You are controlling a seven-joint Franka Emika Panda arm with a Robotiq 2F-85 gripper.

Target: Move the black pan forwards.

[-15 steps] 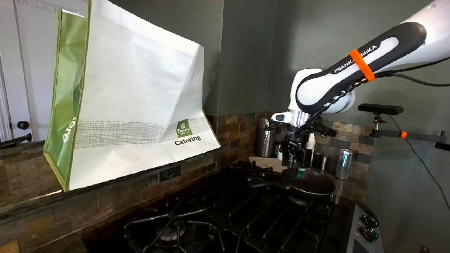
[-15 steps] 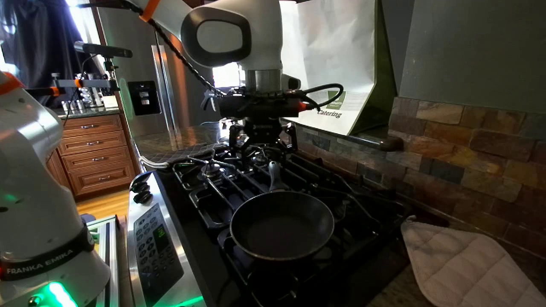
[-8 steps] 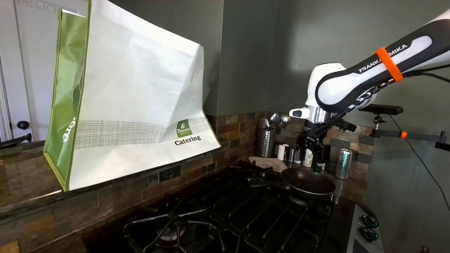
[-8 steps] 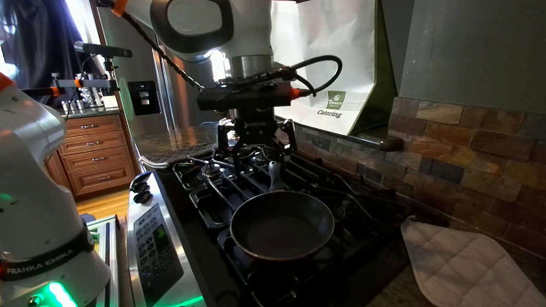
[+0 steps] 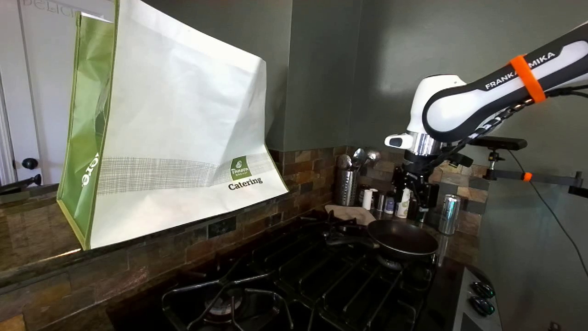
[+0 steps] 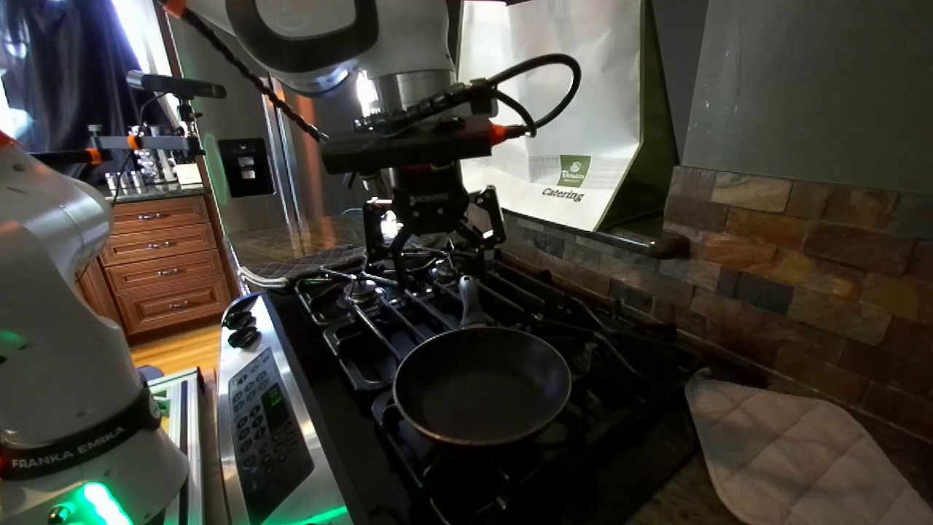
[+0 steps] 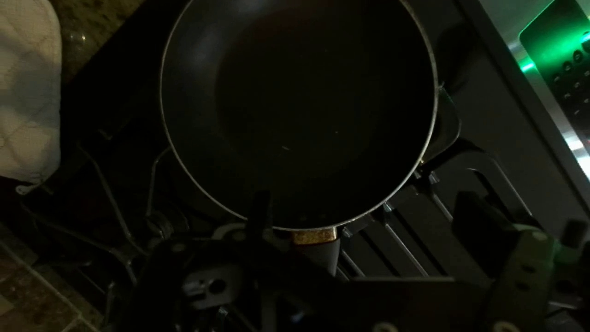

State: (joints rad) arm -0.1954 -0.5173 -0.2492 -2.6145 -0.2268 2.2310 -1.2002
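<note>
The black pan [image 6: 481, 386] sits upright on the stove grates. It also shows in an exterior view [image 5: 404, 236] and fills the upper middle of the wrist view [image 7: 299, 106]. Its grey-black handle [image 6: 470, 295] points down the picture there, and to the left in an exterior view [image 5: 351, 240]. My gripper [image 6: 443, 275] is open and empty, above the stove and apart from the pan. In the wrist view my gripper [image 7: 364, 203] has its fingers wide apart. The left finger overlaps the pan's near rim, and the gripper body hides most of the handle.
Black grates [image 5: 358, 294] cover the stove around the pan. A white quilted pot holder [image 6: 802, 445] lies beside the stove. A utensil holder [image 5: 346, 187] and a silver canister [image 5: 449, 214] stand behind. A large catering bag [image 5: 183, 115] stands on a ledge. The control panel [image 6: 270, 415] edges the stove.
The arm and gripper have moved right and slightly up in an exterior view, and left in an exterior view from another place, with a slight tilt. The pan has not moved.
</note>
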